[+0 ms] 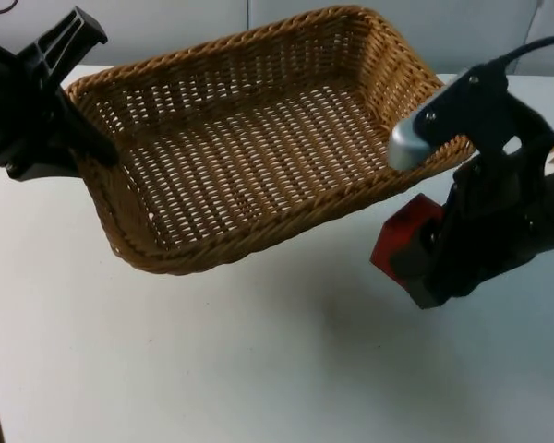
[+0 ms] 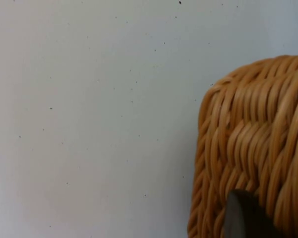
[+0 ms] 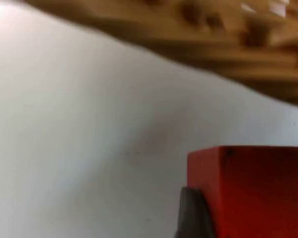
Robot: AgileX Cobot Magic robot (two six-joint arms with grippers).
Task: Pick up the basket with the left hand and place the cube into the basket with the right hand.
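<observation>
**Cube in the air, basket waiting to receive it**

The left gripper (image 1: pixel 97 148) has the wicker basket (image 1: pixel 258 138) by its short end wall, fingers pinched over the rim, and the whole basket hangs tilted above the white table (image 1: pixel 212 369), its shadow lying on the surface beneath. From the left wrist view, the woven wall (image 2: pixel 253 148) sits right against the black fingertip (image 2: pixel 243 218), so that hold looks firm.

Over on the other side, the right gripper (image 1: pixel 415 254) is clamped on the red cube (image 1: pixel 403 238), which is off the table and just beside the basket's far corner, a little below the rim and outside it. The right wrist view has the cube (image 3: pixel 253 193) tight against a fingertip (image 3: pixel 193 213), with the basket's underside (image 3: pixel 213 39) looming ahead.

So the pickup half looks done on both sides, and I'd say we're in the carry. The cube has not crossed the rim. The next move, to my eye, wants a lift to clear the woven edge, then a swing inward over the open bottom before those jaws let go. Come in too low and the cube or finger may knock the rim and jolt the basket in the left gripper's pinch.
</observation>
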